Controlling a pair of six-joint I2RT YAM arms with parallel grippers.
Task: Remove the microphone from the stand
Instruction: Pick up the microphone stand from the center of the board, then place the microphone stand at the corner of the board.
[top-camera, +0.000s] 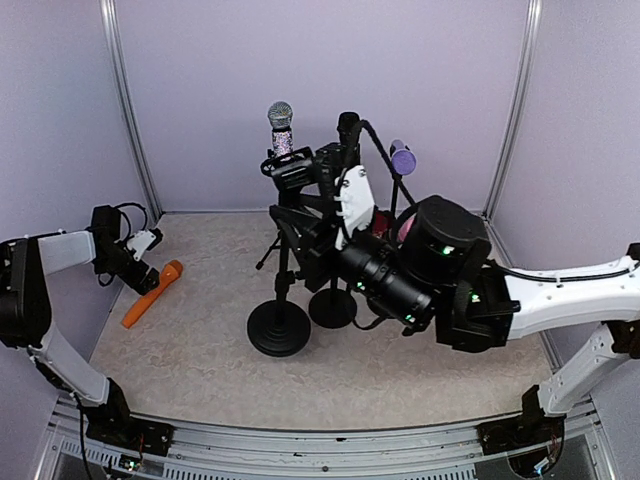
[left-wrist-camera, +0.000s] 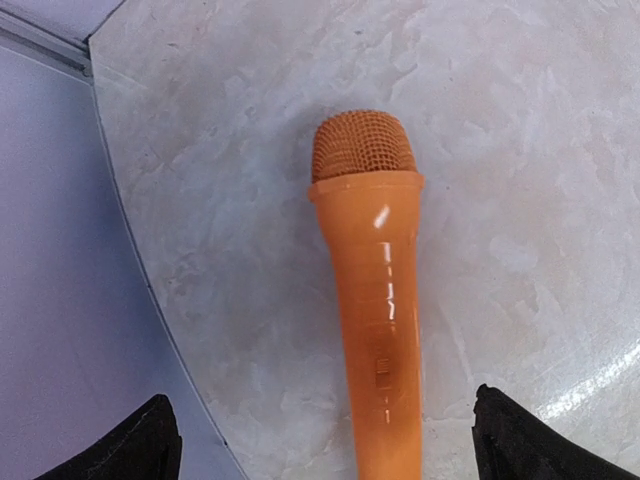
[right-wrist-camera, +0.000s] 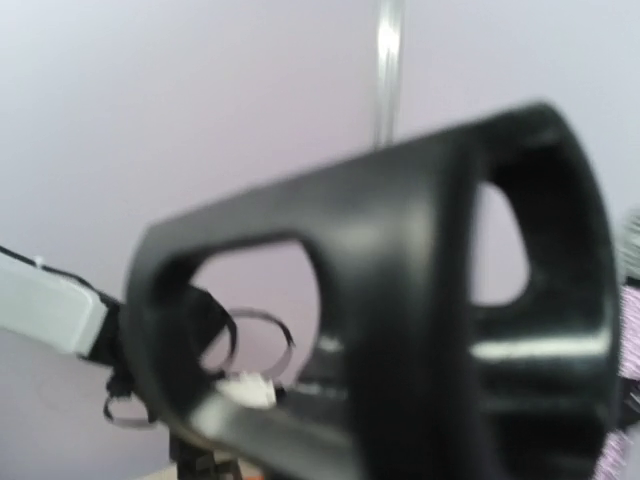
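- Top external view: pale marbled surface (top-camera: 200, 400), enclosed by lilac walls (top-camera: 420, 90).
- Orange plastic microphone with a mesh head (top-camera: 152, 293): lies flat on the left part of the surface, head towards the back, well apart from the stands.
- Left tool (top-camera: 143, 268): low over the orange microphone's head end.
- Black stand with a round base (top-camera: 278, 328): upright near the middle of the surface.
- Glitter-bodied microphone with a silver mesh head (top-camera: 281, 130): seated upright in a separate tripod stand behind that stand.
- Second black stand (top-camera: 333, 307): just behind and to the right of the first, partly hidden by the right arm; a purple-headed microphone (top-camera: 402, 158) shows above it.
- Right tool (top-camera: 305, 172): raised to the clip of the first stand, right below the glitter-bodied microphone; whether it is clenched, I cannot tell.
- Left wrist view: left tool (left-wrist-camera: 330, 445) spread wide, grasping nothing; one dark fingertip (left-wrist-camera: 130, 445) shows in each lower corner.
- Orange plastic microphone (left-wrist-camera: 375, 300): flat on the surface (left-wrist-camera: 540, 150) between those fingertips, touching neither, head pointing away.
- Right wrist view: blurred black plastic clip (right-wrist-camera: 400, 330) fills the frame, very close; the tool's own fingers cannot be made out.
- Glittery pink strip (right-wrist-camera: 630, 330): at the right edge, beside the clip.
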